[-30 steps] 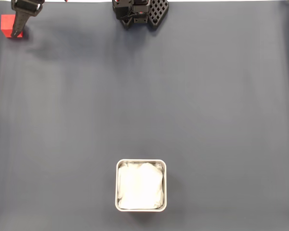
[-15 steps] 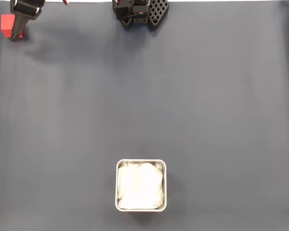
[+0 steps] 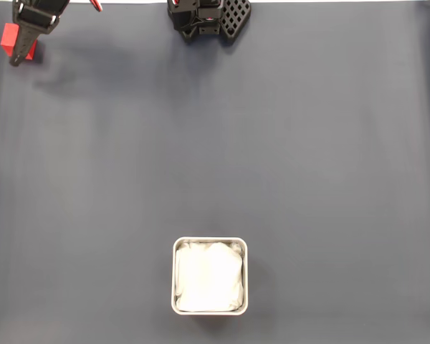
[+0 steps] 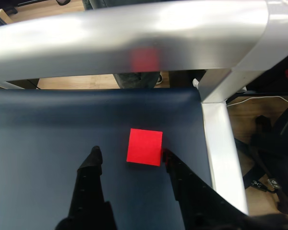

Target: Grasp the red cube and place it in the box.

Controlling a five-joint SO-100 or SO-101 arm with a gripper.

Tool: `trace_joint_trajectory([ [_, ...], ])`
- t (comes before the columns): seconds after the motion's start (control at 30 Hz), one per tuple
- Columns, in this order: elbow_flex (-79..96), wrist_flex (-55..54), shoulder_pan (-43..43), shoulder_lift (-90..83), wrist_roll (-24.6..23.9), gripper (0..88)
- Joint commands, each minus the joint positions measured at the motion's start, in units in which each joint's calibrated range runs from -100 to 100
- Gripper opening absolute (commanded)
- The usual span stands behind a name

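Note:
The red cube (image 3: 8,37) lies at the far top-left corner of the dark mat in the fixed view. My gripper (image 3: 18,54) reaches over it, its black finger crossing the cube's right side. In the wrist view the red cube (image 4: 144,146) rests on the mat just beyond my open gripper (image 4: 131,154), close to the right fingertip (image 4: 167,156), with a gap to the left fingertip (image 4: 95,155). The cube is not gripped. The box (image 3: 210,242), white-rimmed with white cloth lining, stands at the bottom centre of the fixed view, far from the cube.
The arm's black base (image 3: 208,18) sits at the top centre of the fixed view. In the wrist view a metal frame bar (image 4: 134,33) runs just beyond the cube, and a metal post (image 4: 221,139) marks the mat's right edge, close to the cube.
The gripper's finger has shifted slightly left and further down over the cube in the fixed view. The cube has turned and shifted slightly; the box has stayed put.

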Motion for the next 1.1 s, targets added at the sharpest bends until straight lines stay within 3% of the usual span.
trace_joint_trajectory([
  [0.0, -2.49, -1.98, -0.63, 0.00, -0.78, 29.2],
  [1.07, -2.22, -5.34, -0.42, 3.90, -0.68, 28.7],
])
